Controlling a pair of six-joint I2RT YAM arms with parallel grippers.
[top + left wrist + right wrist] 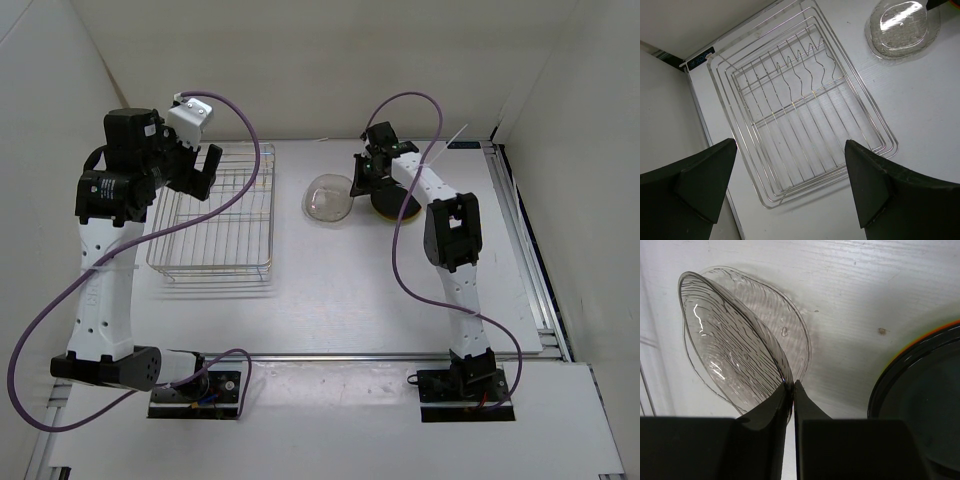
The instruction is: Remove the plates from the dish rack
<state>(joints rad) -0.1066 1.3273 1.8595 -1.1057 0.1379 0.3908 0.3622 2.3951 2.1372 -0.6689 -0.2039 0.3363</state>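
Note:
The silver wire dish rack (213, 215) sits at the left of the table with no plates in it; it also shows in the left wrist view (800, 115). My left gripper (207, 170) hangs open and empty above the rack's far left part (790, 145). My right gripper (360, 180) is shut on the rim of a clear plate (730, 345), held tilted just over the table. What looks like a second clear plate (790, 325) lies flat under it. The clear plate shows right of the rack (328, 197) (902, 22). A glossy black plate (925, 415) tops a stack (395, 207) with an orange rim (940, 332) beneath.
White walls close in the table at the back, left and right. A metal rail (525, 240) runs along the table's right edge. Purple cables (245, 130) loop over both arms. The arm bases (195, 385) sit at the near edge.

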